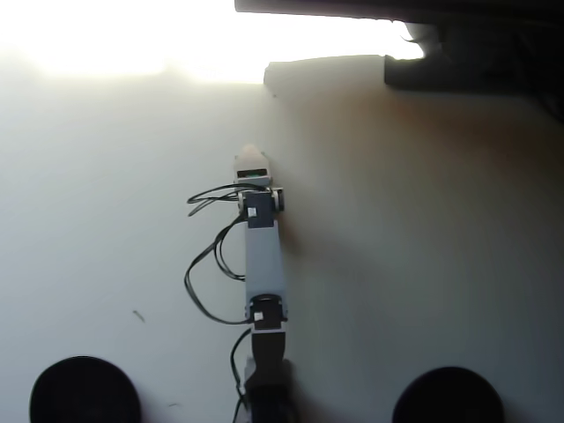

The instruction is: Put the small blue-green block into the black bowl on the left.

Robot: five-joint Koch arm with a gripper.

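Currently only the overhead view is available. The arm [262, 264] is seen stretched from its base at the bottom centre straight up the picture over the pale counter [423, 264], with black cables looped off to the left of it.

The gripper [250, 152] is seen as a pale tip at the far end of the arm, near the middle of the counter and just below the glare that washes out the top of the view. The jaws lie under the wrist housing and only one pale point is shown; they are open, but whether anything is held cannot be told.

The small blue-green block is not made out anywhere in this view. No teal patch is seen on the bare counter; it is judged likely to be hidden beneath the gripper or between the jaws, but this is not confirmed.

The black bowl [85, 389] is seen at the bottom left corner, partly cut off by the edge, and its visible interior is uniformly dark with nothing teal seen in it. The other black bowl [448, 395] sits at the bottom right, well apart from the first.

Progress is judged as early. The delivery is not done: the gripper is well apart from the left bowl, and the carry across and the release remain.
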